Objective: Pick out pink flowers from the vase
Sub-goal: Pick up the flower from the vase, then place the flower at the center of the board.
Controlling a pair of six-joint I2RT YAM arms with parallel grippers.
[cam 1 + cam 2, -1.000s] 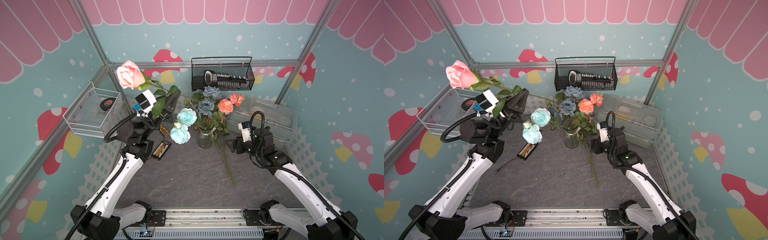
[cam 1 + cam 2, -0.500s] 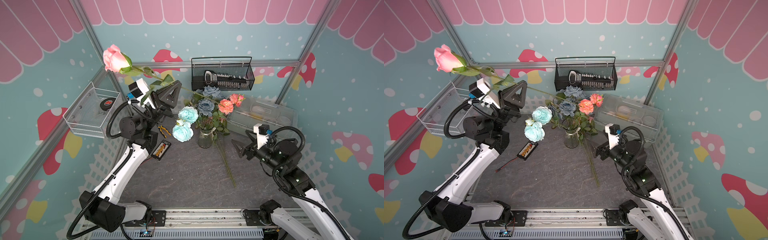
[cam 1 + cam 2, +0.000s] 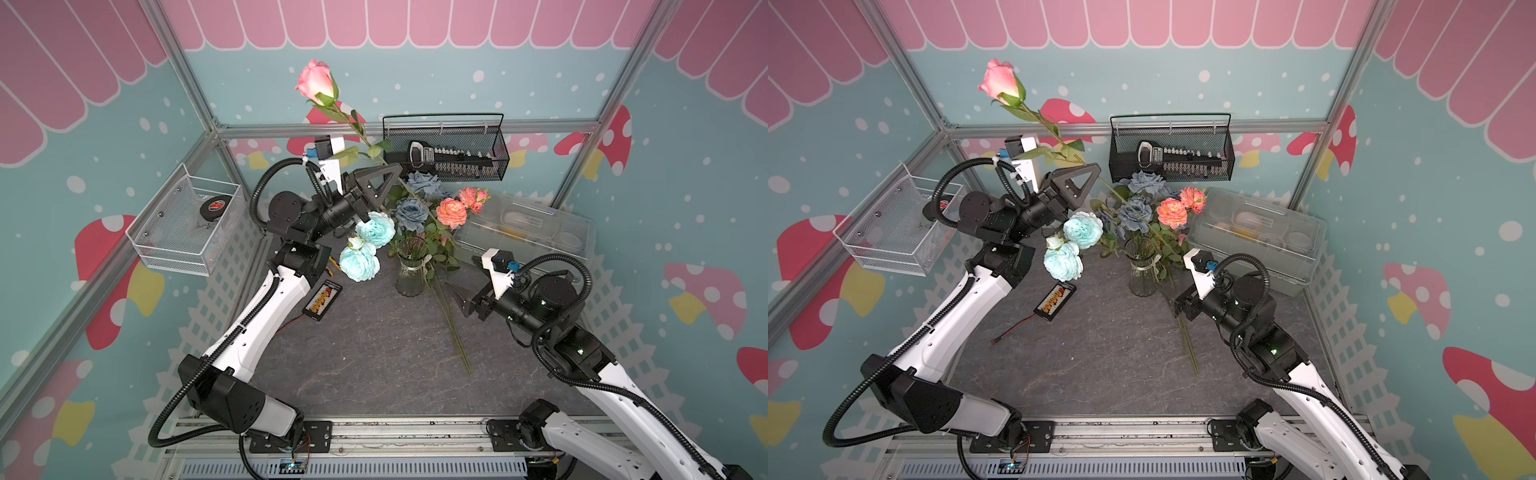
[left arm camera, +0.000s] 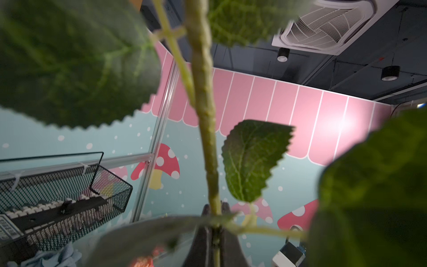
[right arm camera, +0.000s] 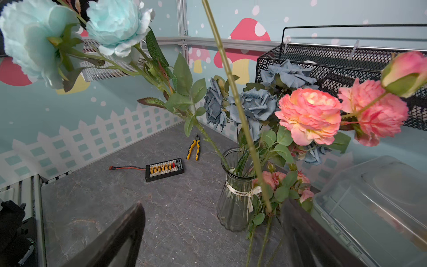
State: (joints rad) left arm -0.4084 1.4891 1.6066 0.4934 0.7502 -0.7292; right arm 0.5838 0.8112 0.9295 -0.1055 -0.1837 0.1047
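The pink rose [image 3: 316, 85] is held high above the bench [image 3: 374, 353], its long stem slanting down past the outside of the vase [image 3: 411, 274]. The left gripper [image 3: 395, 176] pinches that stem below the leaves. Coral blooms [image 3: 452, 212] stand in the vase. The right gripper [image 3: 463, 299] is spread wide beside the lower stem.

Teal walls [image 3: 457, 83] dotted white, red mushrooms [image 3: 615, 141] painted on, pink scalloped band [image 3: 374, 20] up top; silver frame bars [image 3: 540, 126], grey marbled tabletop [image 3: 374, 353], and overhead a dark ceiling, white vent [image 4: 328, 25], small spotlights [image 4: 283, 54]
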